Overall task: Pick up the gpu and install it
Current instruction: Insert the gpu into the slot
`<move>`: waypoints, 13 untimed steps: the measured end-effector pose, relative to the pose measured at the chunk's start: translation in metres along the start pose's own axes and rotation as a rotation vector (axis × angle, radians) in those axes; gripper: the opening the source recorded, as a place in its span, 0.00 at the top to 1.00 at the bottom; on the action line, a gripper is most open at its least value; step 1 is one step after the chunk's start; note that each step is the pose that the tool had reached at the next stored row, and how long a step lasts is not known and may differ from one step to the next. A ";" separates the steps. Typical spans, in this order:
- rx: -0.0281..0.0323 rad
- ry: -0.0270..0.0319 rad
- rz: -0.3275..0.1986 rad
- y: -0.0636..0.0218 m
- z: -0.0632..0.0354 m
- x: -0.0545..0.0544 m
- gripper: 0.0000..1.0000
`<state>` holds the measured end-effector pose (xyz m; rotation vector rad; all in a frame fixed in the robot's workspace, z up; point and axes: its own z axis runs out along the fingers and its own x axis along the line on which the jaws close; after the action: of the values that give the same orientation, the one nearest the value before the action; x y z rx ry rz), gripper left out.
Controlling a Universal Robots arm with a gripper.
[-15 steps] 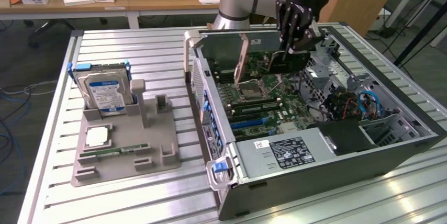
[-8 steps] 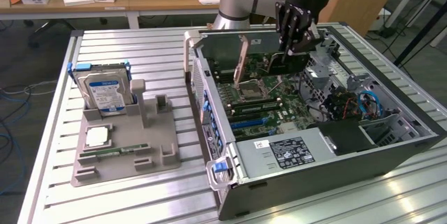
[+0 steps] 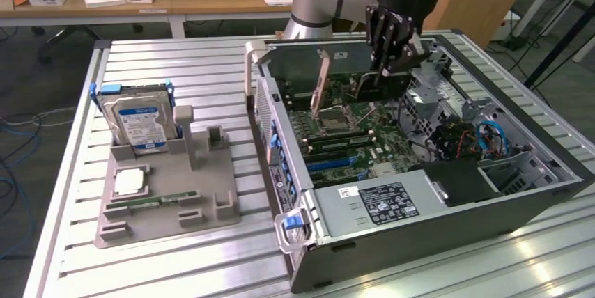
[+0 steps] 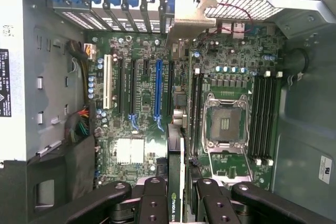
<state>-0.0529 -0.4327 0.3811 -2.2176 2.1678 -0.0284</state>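
The gpu (image 4: pixel 175 148) stands on edge, clamped between the two sides of the pincer (image 4: pixel 177 184), which grasps it by its upper edge inside the open computer case (image 3: pixel 437 235) on the counter (image 3: pixel 186 68). Its long axis runs away from the pincer, parallel with the expansion slots, its pale bracket end toward the case's rear wall. It appears to hang clear of the motherboard (image 4: pixel 144 103), just to the CPU socket (image 4: pixel 226 124) side of the long blue slot (image 4: pixel 158 93).

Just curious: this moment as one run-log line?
gripper shut on gpu | gpu over motherboard in open computer case | not seated
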 end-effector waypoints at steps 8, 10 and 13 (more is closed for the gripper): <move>0.0000 0.0001 0.000 0.0002 0.0044 0.000 0.74; 0.0000 0.0000 0.000 0.0002 0.0054 0.000 0.74; 0.0000 0.0000 0.000 0.0003 0.0071 0.000 0.74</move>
<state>-0.0529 -0.4327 0.3741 -2.2177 2.1678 -0.0284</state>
